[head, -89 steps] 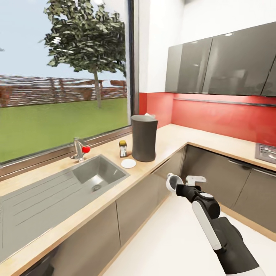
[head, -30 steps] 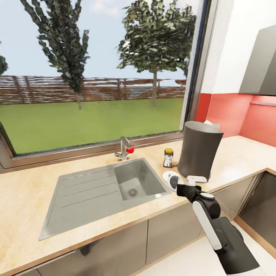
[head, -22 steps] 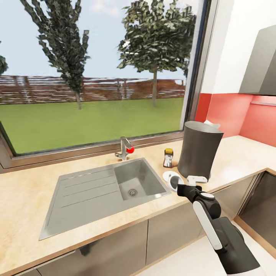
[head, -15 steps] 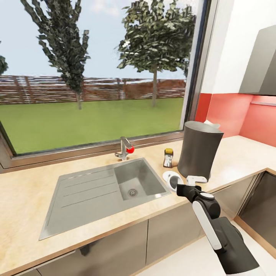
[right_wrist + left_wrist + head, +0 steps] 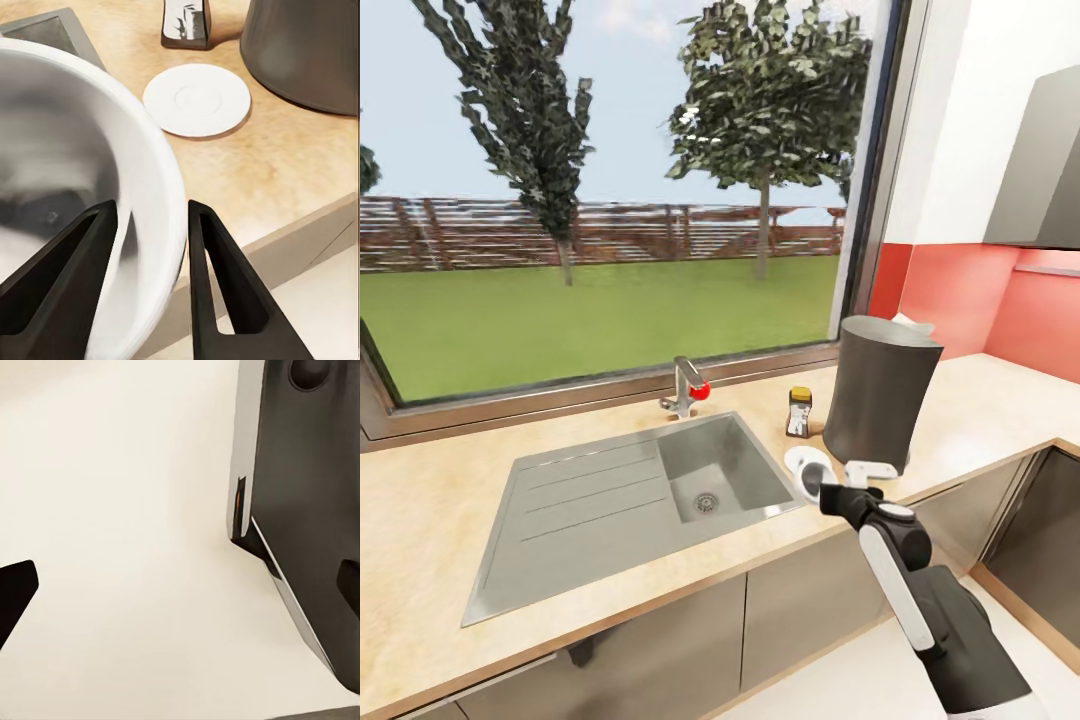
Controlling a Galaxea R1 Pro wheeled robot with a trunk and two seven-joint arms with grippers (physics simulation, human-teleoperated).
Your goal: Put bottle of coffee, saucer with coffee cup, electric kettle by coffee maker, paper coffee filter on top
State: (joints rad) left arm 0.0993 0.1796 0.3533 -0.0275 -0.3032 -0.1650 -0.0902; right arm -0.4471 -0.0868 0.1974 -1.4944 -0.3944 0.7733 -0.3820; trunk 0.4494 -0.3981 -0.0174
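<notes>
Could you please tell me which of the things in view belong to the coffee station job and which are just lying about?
Job: coffee maker, coffee bottle, saucer, cup in the right end effector.
Lying about: sink, tap.

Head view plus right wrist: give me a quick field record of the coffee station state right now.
coffee maker: upright on countertop, right of the sink
bottle of coffee: on the counter, just left of the coffee maker
saucer: flat on the counter in front of the bottle, bare
coffee cup: held in the right gripper, jaws pinching its rim, near the saucer
paper coffee filter: white edge on the coffee maker's top
</notes>
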